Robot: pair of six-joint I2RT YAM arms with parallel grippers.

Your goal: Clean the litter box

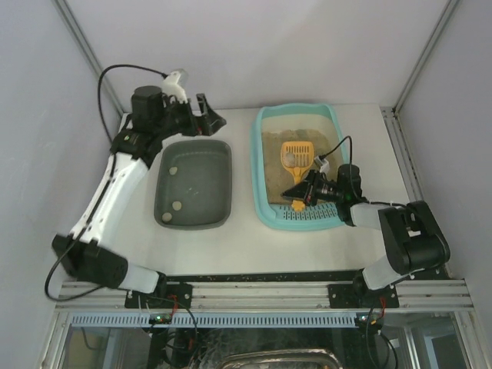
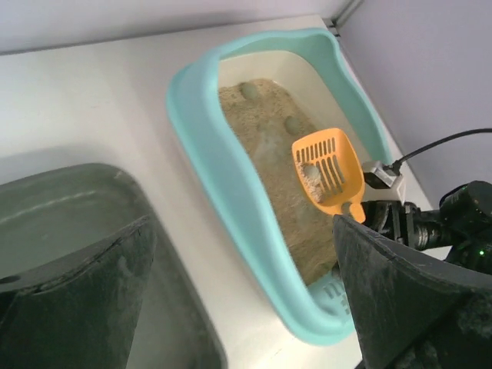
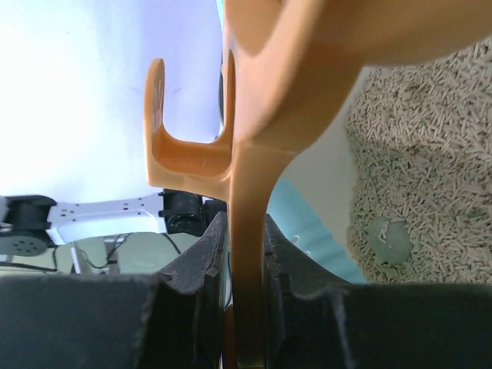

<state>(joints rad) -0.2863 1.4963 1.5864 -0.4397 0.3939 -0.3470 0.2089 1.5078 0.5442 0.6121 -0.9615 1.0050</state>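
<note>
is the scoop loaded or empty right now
Loaded: the orange scoop carries a pale lump in its slotted bowl, over the litter box.

No text, label or number can be read anywhere.

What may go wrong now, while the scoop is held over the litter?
The right claw pinches only the thin handle of the orange scoop, so it may twist. The lump in it could roll off onto the table before reaching the dark tray, which stands apart from the litter box.
</note>
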